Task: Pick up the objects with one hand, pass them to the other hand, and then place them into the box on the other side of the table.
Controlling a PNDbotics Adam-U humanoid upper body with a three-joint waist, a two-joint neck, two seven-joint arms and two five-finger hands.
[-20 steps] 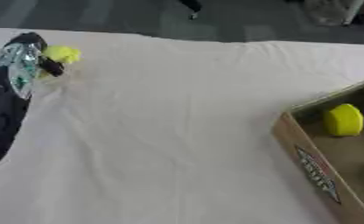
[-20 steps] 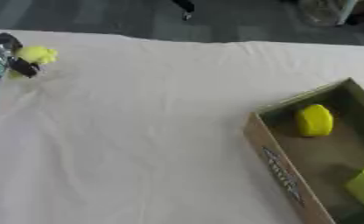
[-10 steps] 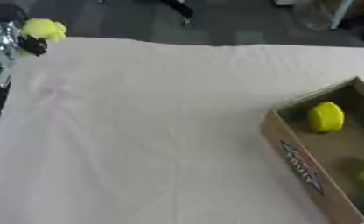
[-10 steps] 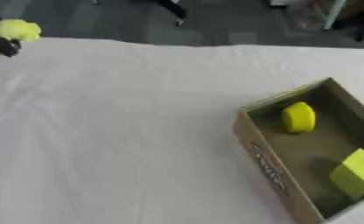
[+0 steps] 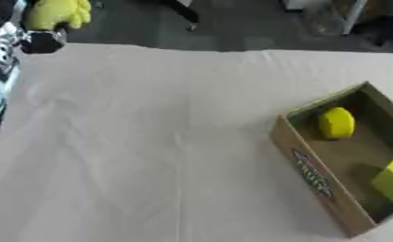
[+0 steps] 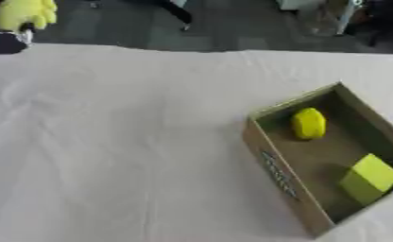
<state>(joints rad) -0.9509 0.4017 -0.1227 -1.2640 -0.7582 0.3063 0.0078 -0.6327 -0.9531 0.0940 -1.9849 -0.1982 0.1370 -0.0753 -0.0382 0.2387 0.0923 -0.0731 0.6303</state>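
Up goes the left robot hand (image 5: pixel 18 40) with the yellow lumpy soft toy (image 5: pixel 57 12), now at eleven o'clock above the bench's far edge, though the head has tilted too. Nearest, at four o'clock, the open brown cardboard box (image 6: pixel 276 169) holds a yellow-green block (image 6: pixel 368 177) and a yellow round piece (image 6: pixel 308 124). White-clothed bench (image 5: pixel 150 142) lies between. Box sits well apart, toward three o'clock from the toy. Fingers seem wrapped around it, though mostly cut off. Right robot hand: nowhere visible.
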